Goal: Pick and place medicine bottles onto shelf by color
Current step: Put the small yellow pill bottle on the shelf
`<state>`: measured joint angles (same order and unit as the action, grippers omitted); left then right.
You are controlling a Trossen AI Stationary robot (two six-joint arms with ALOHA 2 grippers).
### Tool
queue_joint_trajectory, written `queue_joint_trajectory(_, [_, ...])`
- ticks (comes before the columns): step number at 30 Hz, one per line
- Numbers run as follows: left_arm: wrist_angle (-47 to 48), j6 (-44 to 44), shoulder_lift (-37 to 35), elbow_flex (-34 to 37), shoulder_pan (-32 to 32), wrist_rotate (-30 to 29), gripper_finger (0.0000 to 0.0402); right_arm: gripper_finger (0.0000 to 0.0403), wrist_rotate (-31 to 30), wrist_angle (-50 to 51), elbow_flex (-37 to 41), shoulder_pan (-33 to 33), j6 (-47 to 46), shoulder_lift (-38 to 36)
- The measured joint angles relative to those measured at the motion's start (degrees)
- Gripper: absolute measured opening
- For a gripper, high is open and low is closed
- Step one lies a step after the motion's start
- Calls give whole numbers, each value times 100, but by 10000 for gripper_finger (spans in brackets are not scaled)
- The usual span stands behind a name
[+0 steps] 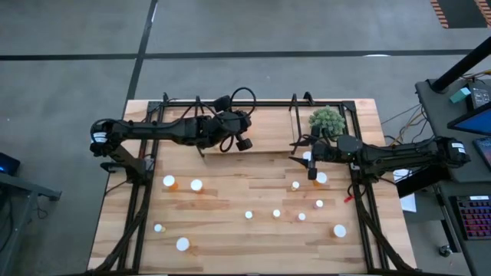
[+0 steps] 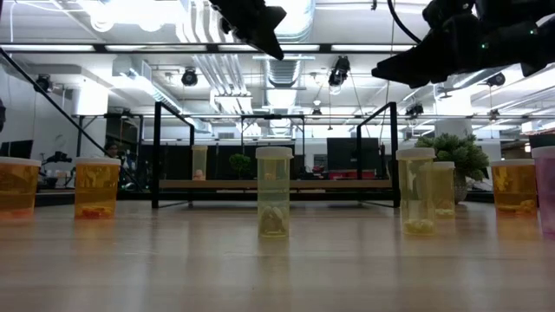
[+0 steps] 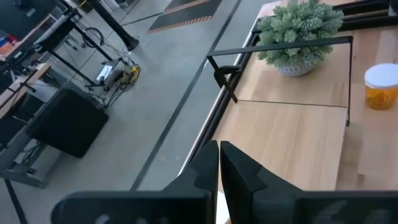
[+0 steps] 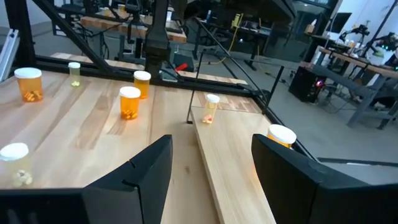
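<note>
Fingers of our right gripper (image 4: 211,171) stand open and empty above the shelf (image 4: 230,155); we judge a pick comes next. 2 medicine bottles (image 4: 210,107) stand there, others on the bench (image 1: 230,226). Our left gripper (image 3: 219,163) waits shut, holding nothing.

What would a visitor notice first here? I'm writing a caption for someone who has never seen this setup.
Probably the medicine bottles with white caps, scattered over the near half of the table. Next, the two dark arms reaching in from either side: the left tool shut above the shelf, the right tool open and empty near a bottle on the right. The green spiky plant at the shelf's right end stands out too.
</note>
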<state>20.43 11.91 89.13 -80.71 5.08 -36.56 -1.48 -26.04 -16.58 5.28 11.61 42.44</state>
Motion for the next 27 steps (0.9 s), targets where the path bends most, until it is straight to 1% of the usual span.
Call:
queue_joint_trajectory(6, [-34, 202, -1, 38, 2, 0, 0, 210, 0, 2, 0, 0, -60, 7])
queue_joint_trajectory(27, [-380, 334, -1, 47, 8, 1, 0, 210, -2, 60, 37, 0, -54, 9])
